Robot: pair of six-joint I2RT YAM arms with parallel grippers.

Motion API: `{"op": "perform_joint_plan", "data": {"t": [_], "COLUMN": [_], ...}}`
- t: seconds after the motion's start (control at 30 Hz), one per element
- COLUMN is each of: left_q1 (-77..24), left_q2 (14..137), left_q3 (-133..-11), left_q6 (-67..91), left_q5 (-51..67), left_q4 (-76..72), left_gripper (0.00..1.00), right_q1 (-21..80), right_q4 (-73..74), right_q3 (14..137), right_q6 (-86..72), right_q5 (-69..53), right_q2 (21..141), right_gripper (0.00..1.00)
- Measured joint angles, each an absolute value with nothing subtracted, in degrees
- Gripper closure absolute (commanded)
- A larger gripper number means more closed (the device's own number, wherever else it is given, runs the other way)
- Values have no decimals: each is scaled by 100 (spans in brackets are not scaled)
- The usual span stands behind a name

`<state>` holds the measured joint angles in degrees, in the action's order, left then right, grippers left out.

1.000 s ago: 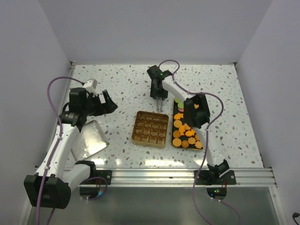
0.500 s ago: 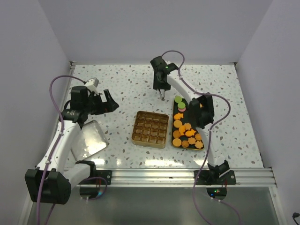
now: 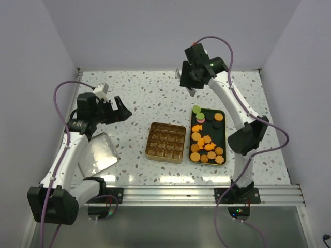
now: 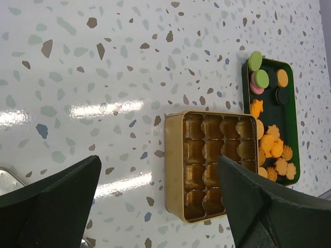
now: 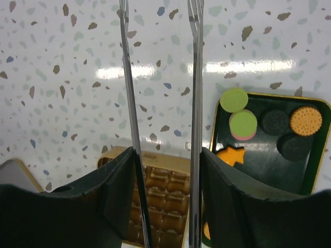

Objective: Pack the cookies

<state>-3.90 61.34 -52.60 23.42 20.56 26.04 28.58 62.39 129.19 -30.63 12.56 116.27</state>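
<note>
A square gold tin (image 3: pixel 166 142) sits near the middle of the speckled white tabletop (image 3: pixel 134 88), a little toward the near edge. Its insert is split into a grid of small cups, and every cup I can see is bare.

Just to its right, almost touching, lies a long dark green tray with a gold rim (image 3: pixel 217 133). The cookies (image 3: pixel 206 147), flat orange-tan biscuits, some round and some flower- or star-shaped, are mostly crowded into the near half of that tray. At its far end are two green discs (image 5: pixel 234 99), one of them on a pink layer, a couple of dark round biscuits (image 5: pixel 274 121) and one ridged orange round one (image 5: pixel 305 120).

A shallow silver metal lid (image 3: pixel 102 151) lies toward the near left corner, partly under the left arm.

The left gripper (image 3: pixel 124 109) hangs over the left side of the tabletop, its black fingers spread wide with nothing between them. The right gripper (image 5: pixel 159 15) is up high near the far edge, beyond the tray. Its two long thin metal prongs stand apart, and nothing is caught between them.
</note>
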Motion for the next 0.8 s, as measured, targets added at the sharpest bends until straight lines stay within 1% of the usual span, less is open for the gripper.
{"op": "perform_joint_plan", "data": {"t": [0.13, 0.2, 0.23, 0.33, 0.6, 0.8], "left_q1": [-390, -390, -390, -390, -392, -392], "left_q2": [6132, 6128, 6119, 6090, 6075, 6075], "left_q3": [-5260, -5260, -5260, -5260, -5249, -5043], "left_q6": [2344, 2344, 2342, 2344, 2353, 2506], "left_q5": [2082, 2082, 2078, 2064, 2060, 2119], "left_q4": [2561, 2534, 2526, 2521, 2464, 2320], "left_gripper": [0, 0, 0, 0, 0, 0], "right_q1": [2853, 2849, 2847, 2847, 2847, 2847], "right_q4": [6657, 6827, 6941, 7244, 7647, 7686], "right_q3": [12575, 12245, 12025, 11251, 9699, 8366], "right_q6": [-3065, -3081, -3087, -3114, -3446, -3721], "right_q5": [1186, 1122, 1100, 1083, 1076, 923], "right_q2": [10969, 10608, 10381, 9653, 7708, 6722], "right_gripper": [47, 45, 42, 41, 41, 42]}}
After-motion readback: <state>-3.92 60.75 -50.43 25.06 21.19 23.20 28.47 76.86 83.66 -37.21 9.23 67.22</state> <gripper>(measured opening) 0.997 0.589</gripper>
